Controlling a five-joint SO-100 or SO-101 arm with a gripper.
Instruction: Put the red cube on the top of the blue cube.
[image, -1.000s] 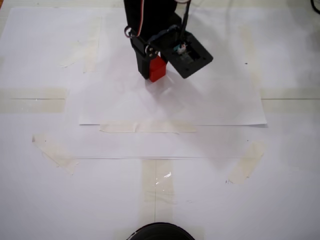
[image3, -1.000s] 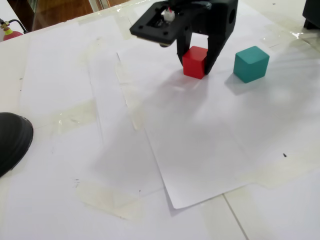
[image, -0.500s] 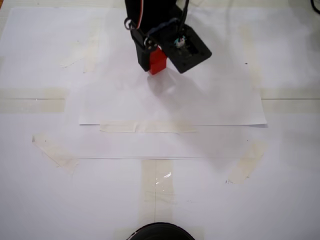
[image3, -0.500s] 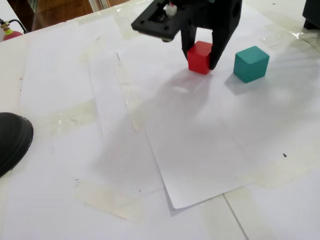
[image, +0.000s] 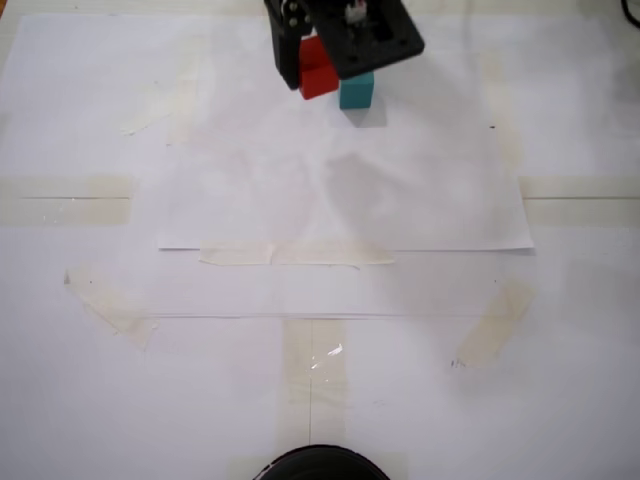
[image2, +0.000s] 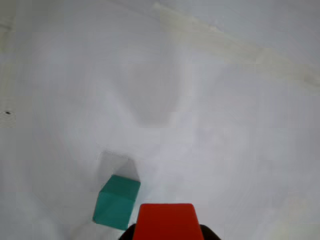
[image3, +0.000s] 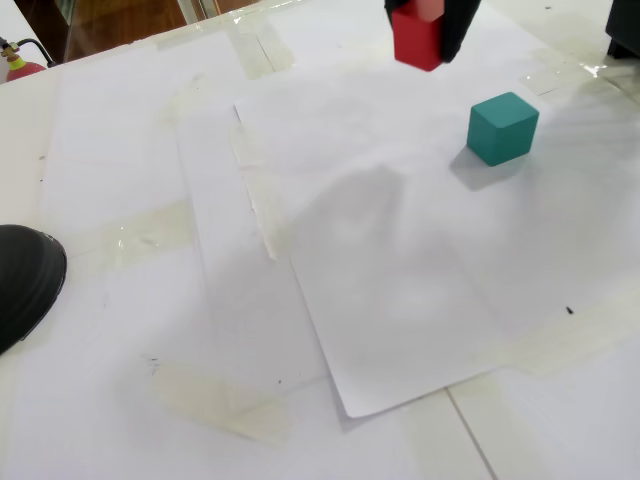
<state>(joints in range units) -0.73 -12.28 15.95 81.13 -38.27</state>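
My claw (image3: 430, 45) is clenched on the red cube (image3: 416, 38), one black finger on each side of it, and I hold it in the air, clear of the paper. In the wrist view the red cube (image2: 166, 222) fills the bottom edge, with my dark finger tips just showing on either side of it. In a fixed view from above, my claw (image: 320, 72) and its black camera mount (image: 368, 35) sit at the top edge, with the red cube (image: 317, 68) poking out below.

The blue cube (image3: 502, 127) stands alone on the white paper sheet (image3: 400, 300), off to the right of and lower than the red one in that view, close beside it. From my wrist it lies just left of the red cube (image2: 116, 202), casting a soft shadow. Tape strips (image: 65, 198) hold the sheets down.
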